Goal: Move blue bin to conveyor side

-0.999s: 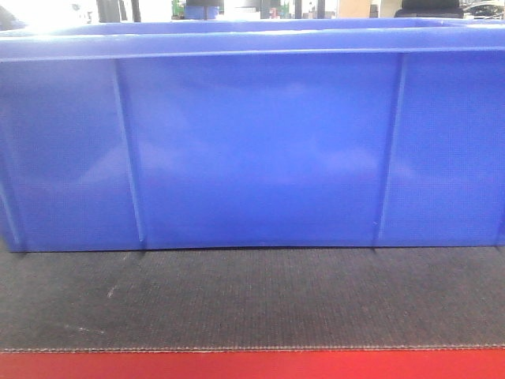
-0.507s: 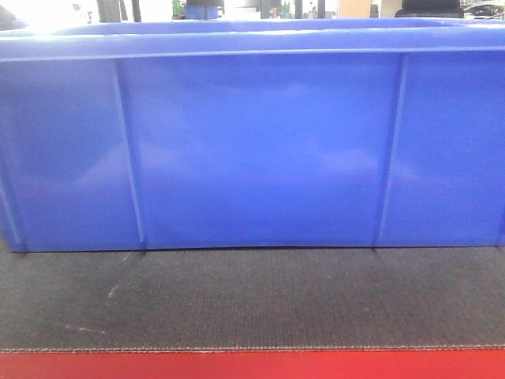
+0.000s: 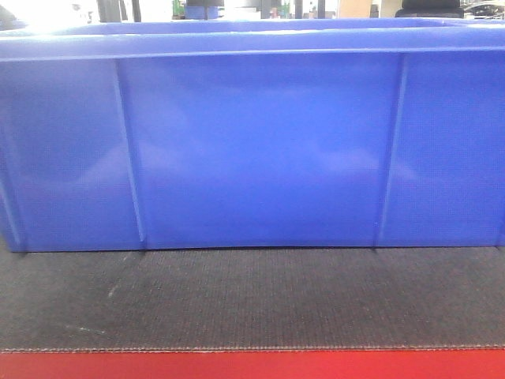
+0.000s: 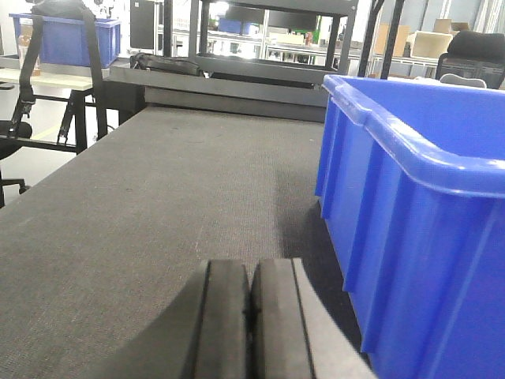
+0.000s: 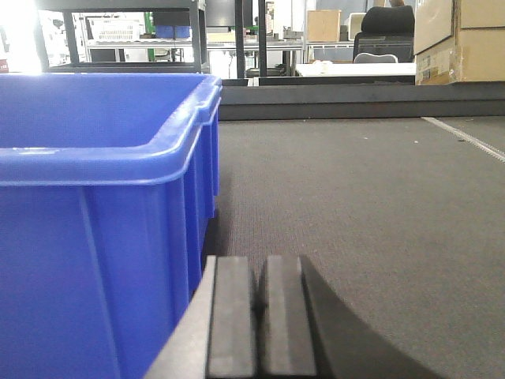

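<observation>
An industrial workshop: metal shelving racks [image 4: 268, 31], stacked cardboard boxes [image 5: 461, 39], and a wide conveyor belt [image 4: 158, 205].

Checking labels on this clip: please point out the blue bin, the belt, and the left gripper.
blue bin [image 3: 260, 150]: front view, middle of its side wall.
belt [image 3: 252, 300]: front view, bare grey surface before the bin.
left gripper [image 4: 251, 316]: left wrist view, seam between shut pads.

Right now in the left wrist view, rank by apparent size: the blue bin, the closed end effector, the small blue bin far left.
1. Blue bin
2. Left end effector, inflated by nearness
3. Small blue bin, shrunk by distance
</observation>
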